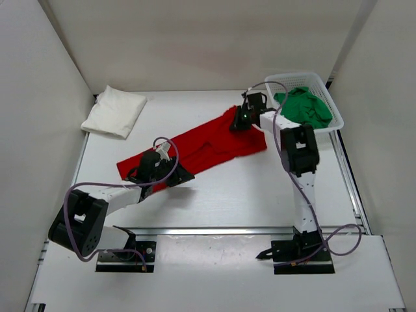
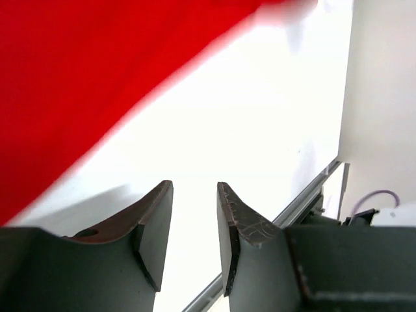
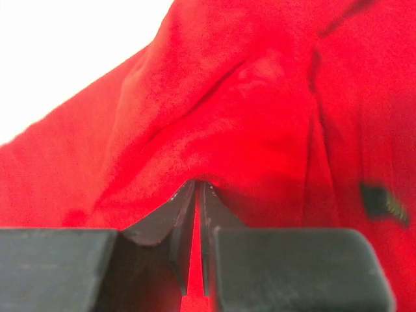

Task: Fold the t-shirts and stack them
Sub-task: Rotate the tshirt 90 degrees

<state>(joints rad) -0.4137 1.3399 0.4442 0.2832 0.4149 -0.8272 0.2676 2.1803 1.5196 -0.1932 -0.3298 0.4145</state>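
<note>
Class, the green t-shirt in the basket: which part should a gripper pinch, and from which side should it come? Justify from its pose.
Pinch a raised fold on top of the green t-shirt, coming straight down from above. It lies crumpled inside the basket, whose walls block any sideways approach.

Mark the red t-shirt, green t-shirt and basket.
red t-shirt [image 1: 201, 146], top view, middle of the spread cloth.
green t-shirt [image 1: 305, 107], top view, middle of the bunched cloth in the basket.
basket [image 1: 289, 80], top view, far lattice wall.
</note>
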